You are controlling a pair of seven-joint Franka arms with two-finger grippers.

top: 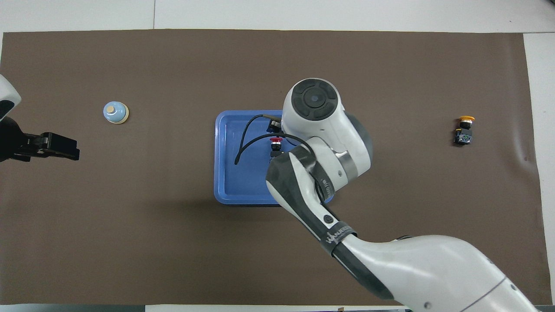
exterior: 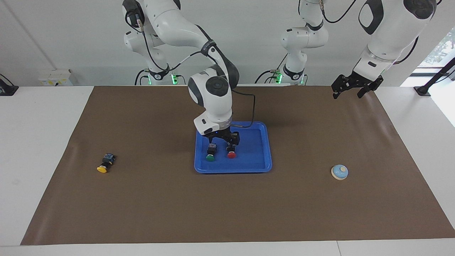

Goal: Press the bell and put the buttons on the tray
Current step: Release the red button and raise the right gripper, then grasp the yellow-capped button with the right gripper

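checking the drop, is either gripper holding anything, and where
Nothing is held. The right gripper stands open over the tray; the left gripper waits open.

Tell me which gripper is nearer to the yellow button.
Right. The right gripper is over the tray, toward the middle of the table from the yellow button. The left gripper waits over the mat's edge at the left arm's end, much farther off.
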